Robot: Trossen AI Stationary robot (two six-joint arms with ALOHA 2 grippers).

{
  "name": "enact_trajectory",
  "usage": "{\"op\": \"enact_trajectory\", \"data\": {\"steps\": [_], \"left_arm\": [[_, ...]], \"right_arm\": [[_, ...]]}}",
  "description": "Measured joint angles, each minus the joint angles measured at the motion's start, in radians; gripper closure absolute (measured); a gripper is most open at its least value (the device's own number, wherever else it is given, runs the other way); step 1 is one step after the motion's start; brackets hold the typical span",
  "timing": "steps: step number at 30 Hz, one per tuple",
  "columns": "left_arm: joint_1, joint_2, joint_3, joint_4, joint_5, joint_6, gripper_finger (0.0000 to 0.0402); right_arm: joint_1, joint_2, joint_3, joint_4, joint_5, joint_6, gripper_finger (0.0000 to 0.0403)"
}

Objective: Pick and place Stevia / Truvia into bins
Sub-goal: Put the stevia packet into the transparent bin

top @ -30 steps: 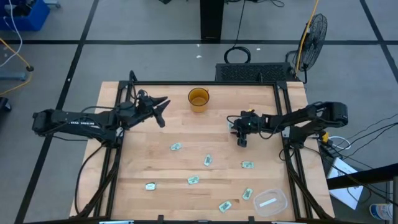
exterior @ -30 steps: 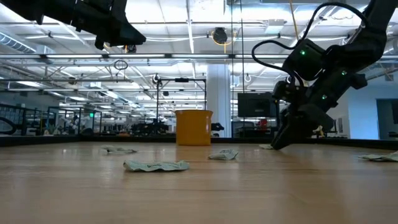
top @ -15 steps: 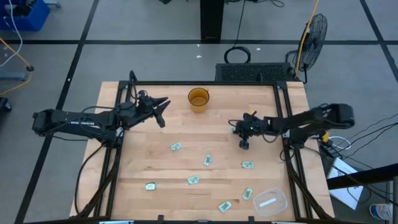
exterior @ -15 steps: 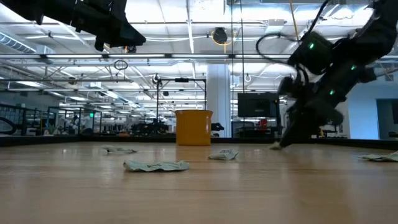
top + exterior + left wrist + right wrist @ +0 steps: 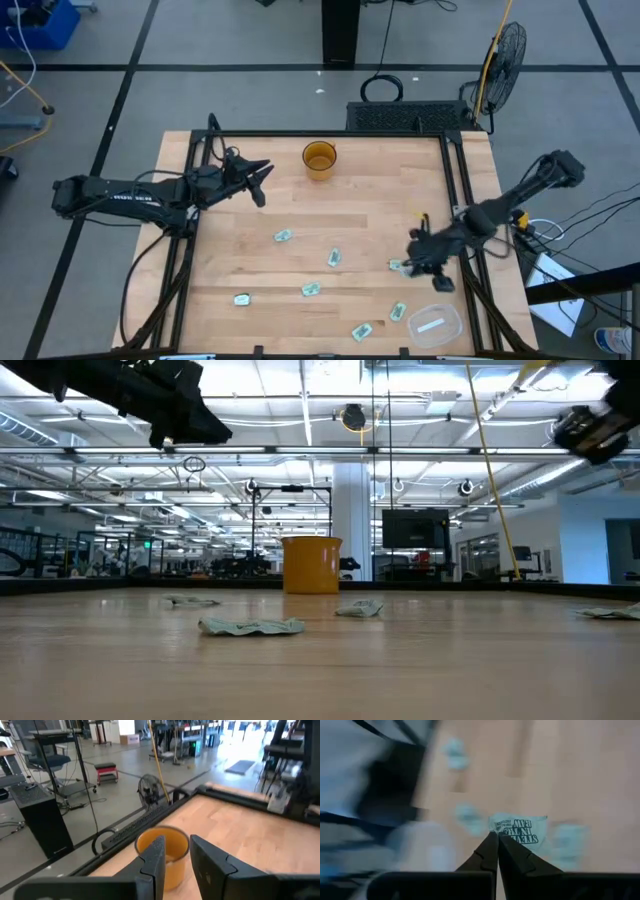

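the right gripper [image 5: 428, 262], fingers pinching a pale green and white paper sachet [image 5: 519, 829], is swinging from mid-bench toward the clear shallow round plastic tub [image 5: 434, 324]; delivery looks imminent. the left gripper [image 5: 258, 178] is hovering near the amber translucent round cup [image 5: 319, 158], fingers slightly spread.

amber cup [image 5: 319, 159], pale green/white packets [image 5: 334, 257] showing dark print, clear tub [image 5: 434, 324], tan wood table [image 5: 330, 215]
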Motion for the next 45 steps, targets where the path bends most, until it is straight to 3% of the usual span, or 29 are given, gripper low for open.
{"op": "enact_trajectory", "data": {"steps": [5, 10, 15, 19, 25, 45], "left_arm": [[0.0, 0.0, 0.0, -0.035, 0.0, -0.026, 0.0309], [0.0, 0.0, 0.0, -0.022, 0.0, -0.036, 0.0309], [0.0, 0.0, 0.0, -0.021, 0.0, -0.043, 0.0309], [0.0, 0.0, 0.0, -0.018, -0.001, -0.052, 0.0309], [0.0, 0.0, -0.001, 0.028, -0.001, -0.071, 0.0309], [0.0, 0.0, -0.001, 0.037, -0.002, -0.096, 0.0309]], "right_arm": [[0.201, -0.012, -0.005, 0.109, -0.063, 0.414, 0.0403], [0.375, 0.019, -0.034, 0.176, -0.033, 0.649, 0.0403], [0.456, 0.077, -0.113, 0.339, 0.031, 0.843, 0.0403], [0.463, 0.124, -0.187, 0.428, 0.1, 0.913, 0.0403], [0.468, 0.163, -0.256, 0.586, 0.091, 0.947, 0.0403], [0.467, 0.161, -0.261, 0.559, 0.042, 0.937, 0.0319]]}}
